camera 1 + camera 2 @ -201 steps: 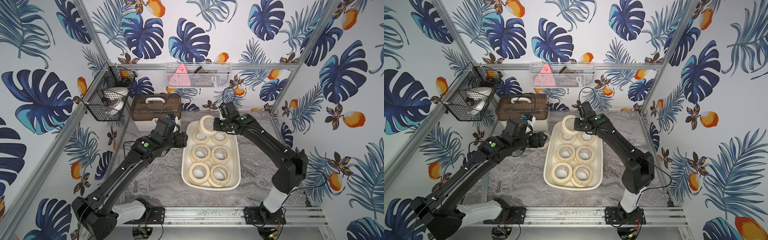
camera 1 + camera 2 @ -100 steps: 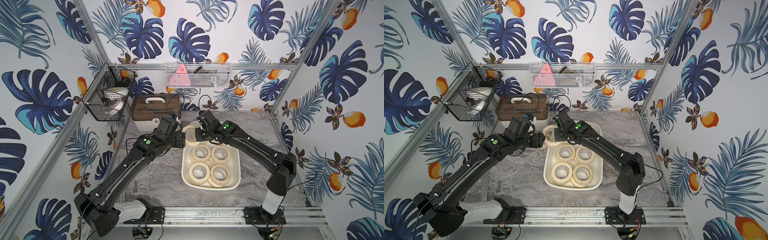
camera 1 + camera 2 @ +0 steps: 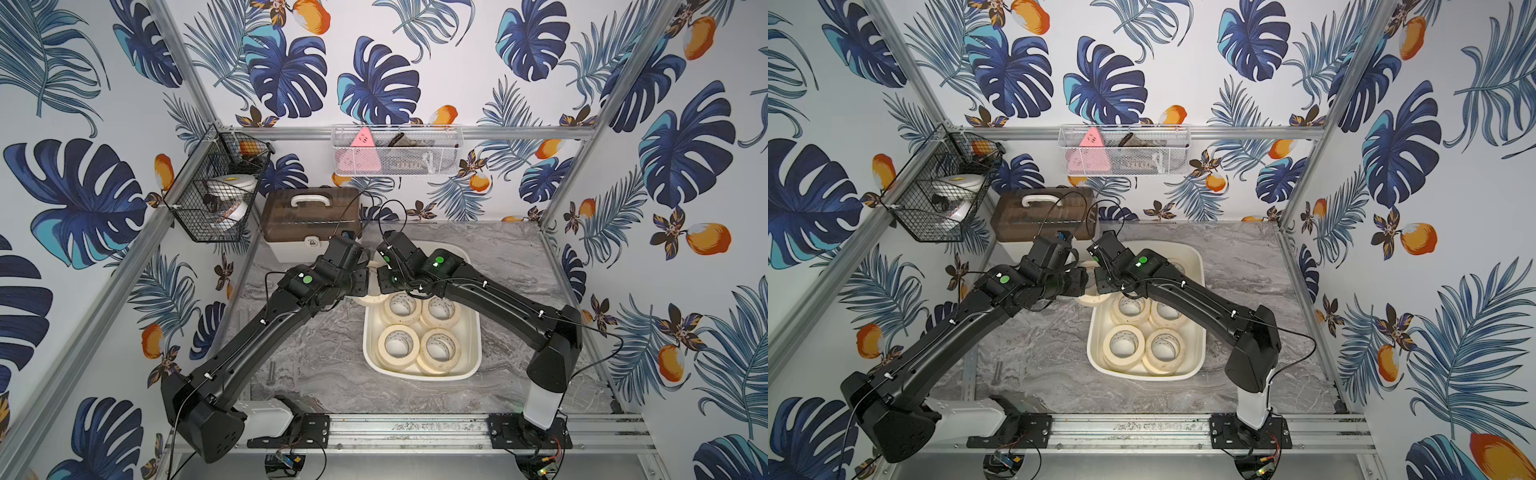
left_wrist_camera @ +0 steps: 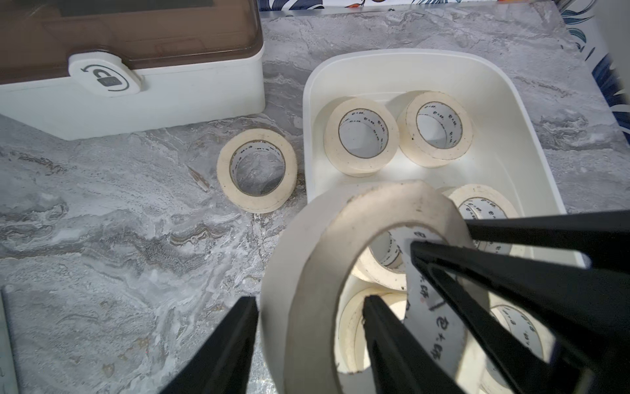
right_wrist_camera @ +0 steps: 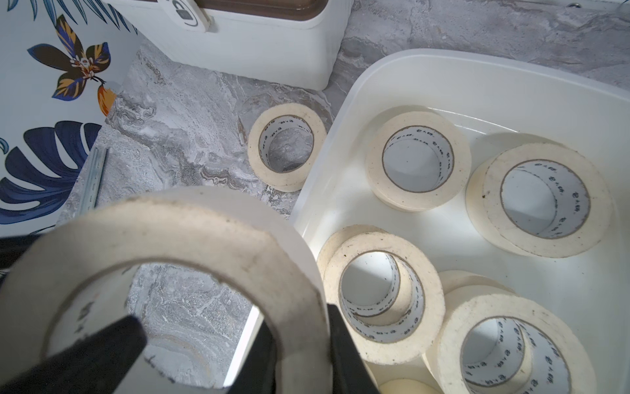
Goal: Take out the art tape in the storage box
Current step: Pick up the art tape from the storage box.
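Observation:
One roll of art tape (image 5: 170, 218) hangs over the left rim of the storage box (image 3: 473, 347), and it also shows in the left wrist view (image 4: 306, 238). My right gripper (image 5: 303, 354) is shut on its wall, one finger inside the ring and one outside. My left gripper (image 4: 308, 341) stands open astride the opposite wall, with a thin gap at each finger. In both top views the two grippers (image 3: 365, 282) (image 3: 384, 279) meet nose to nose. Several more rolls (image 5: 385, 240) lie flat in the box. Another roll (image 4: 225, 170) lies on the table beside the box.
A white case with a brown lid (image 3: 309, 220) stands at the back left, close to the roll on the table. A black wire basket (image 3: 216, 195) hangs on the left wall. A white mesh basket (image 3: 397, 153) hangs on the back wall.
My right gripper has carried the roll from the far end of the box to its left rim. My left gripper has come up to it and its jaws have narrowed around the wall.

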{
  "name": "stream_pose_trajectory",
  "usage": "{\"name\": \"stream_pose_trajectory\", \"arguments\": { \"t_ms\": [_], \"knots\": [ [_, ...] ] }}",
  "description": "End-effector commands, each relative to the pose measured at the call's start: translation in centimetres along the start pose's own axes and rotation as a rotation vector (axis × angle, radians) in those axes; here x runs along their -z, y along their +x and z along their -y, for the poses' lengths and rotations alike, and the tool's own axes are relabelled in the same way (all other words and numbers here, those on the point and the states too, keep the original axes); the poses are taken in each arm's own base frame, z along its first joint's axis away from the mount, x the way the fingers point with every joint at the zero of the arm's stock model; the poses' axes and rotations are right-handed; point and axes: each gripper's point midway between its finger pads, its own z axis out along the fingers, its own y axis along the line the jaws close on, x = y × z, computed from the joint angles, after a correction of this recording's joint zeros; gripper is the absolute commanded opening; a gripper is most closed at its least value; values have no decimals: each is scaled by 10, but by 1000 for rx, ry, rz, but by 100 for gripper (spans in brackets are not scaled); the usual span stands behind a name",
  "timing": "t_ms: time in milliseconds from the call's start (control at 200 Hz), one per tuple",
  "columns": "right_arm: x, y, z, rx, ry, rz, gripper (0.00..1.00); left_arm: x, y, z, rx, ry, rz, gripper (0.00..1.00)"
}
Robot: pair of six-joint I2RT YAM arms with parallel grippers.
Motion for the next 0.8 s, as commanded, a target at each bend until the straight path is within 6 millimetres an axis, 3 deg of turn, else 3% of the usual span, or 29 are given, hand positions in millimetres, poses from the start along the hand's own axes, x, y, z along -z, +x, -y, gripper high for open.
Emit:
{"name": "stream_pose_trajectory", "arguments": {
  "t_ms": [0, 225, 315, 480, 590, 796],
  "knots": [
    [1, -4, -4, -17, -1, 21, 3, -4, 0, -4, -9, -30, -1, 49],
    [5, -2, -5, -23, -9, 28, 4, -9, 0, -4, -7, -37, -3, 32],
    [7, -1, -6, -28, -28, 34, 5, -11, -1, -3, 1, -36, -3, 19],
    [10, 2, -7, -38, -50, 33, 16, -13, -3, 0, 15, -21, 5, 0],
    [14, 4, -7, -39, -72, 38, 32, -15, -7, 1, 28, -18, 18, 0],
    [35, -4, 0, -46, -84, 88, 51, -22, -17, -8, 92, -66, 54, 0]
  ]
}}
